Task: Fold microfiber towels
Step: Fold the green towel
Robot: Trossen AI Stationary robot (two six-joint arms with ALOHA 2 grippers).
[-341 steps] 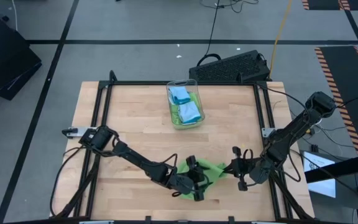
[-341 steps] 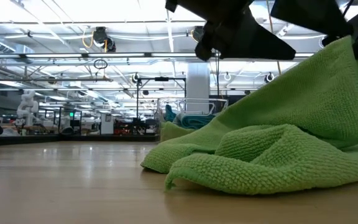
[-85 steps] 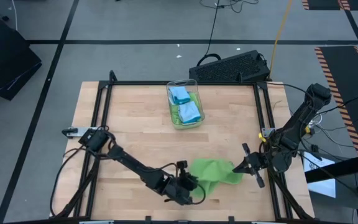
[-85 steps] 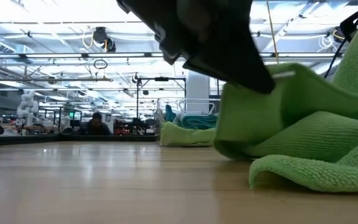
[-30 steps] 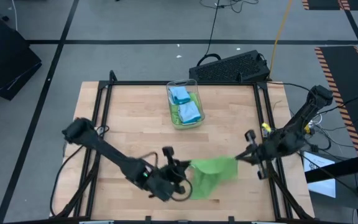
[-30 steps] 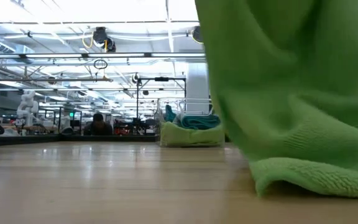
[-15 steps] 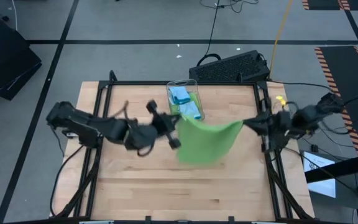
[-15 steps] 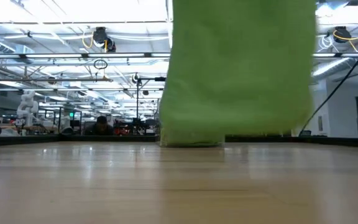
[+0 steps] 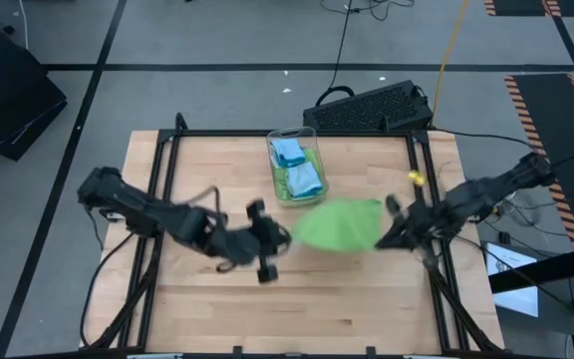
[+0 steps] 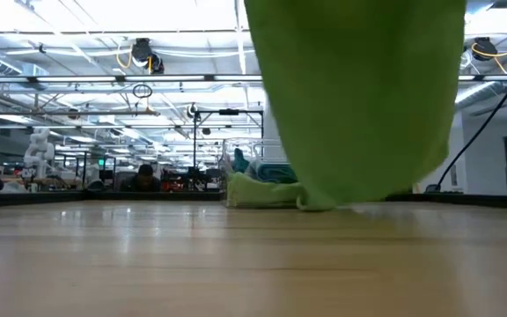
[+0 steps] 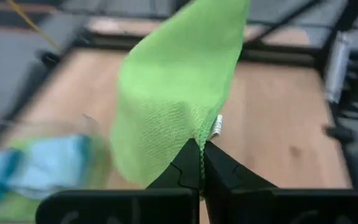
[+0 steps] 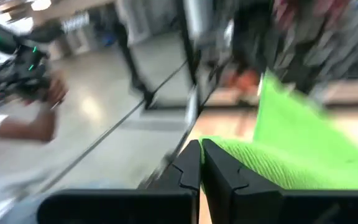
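Note:
A lime green microfiber towel point(image 9: 339, 223) hangs in the air over the table's middle, stretched between my two grippers. My left gripper point(image 9: 285, 235) is shut on its left side and my right gripper point(image 9: 382, 231) is shut on its right side. In the low view the towel point(image 10: 359, 106) hangs as a broad sheet whose lower edge is clear of the tabletop. More towels, blue and green, lie in a clear bin point(image 9: 297, 170) at the far middle of the table. My left gripper pinches the towel's edge point(image 11: 199, 134) between its two shut fingers, next to a small white tag point(image 11: 217, 127). The cloth spreads away from the fingertips and hangs clear of the table. My right gripper pinches the towel's edge point(image 12: 229, 155) between its two shut fingers, coming level from the table's right. The cloth runs away from the fingertips, lifted clear.
The bin point(image 10: 267, 185) stands just beyond the hanging towel. A black frame point(image 9: 412, 170) runs around the tabletop. A black keyboard-like box point(image 9: 372, 108) lies past the far edge. A person point(image 10: 139, 176) sits far back in the room, and bare wood point(image 9: 297, 309) lies toward the near edge.
Both grippers have risen and gone toward the table's far edge, the left having closed on the towel and the right staying shut on it. The towel, whose lower part lay crumpled on the table near the front, has been lifted clear and now hangs spread out between them.

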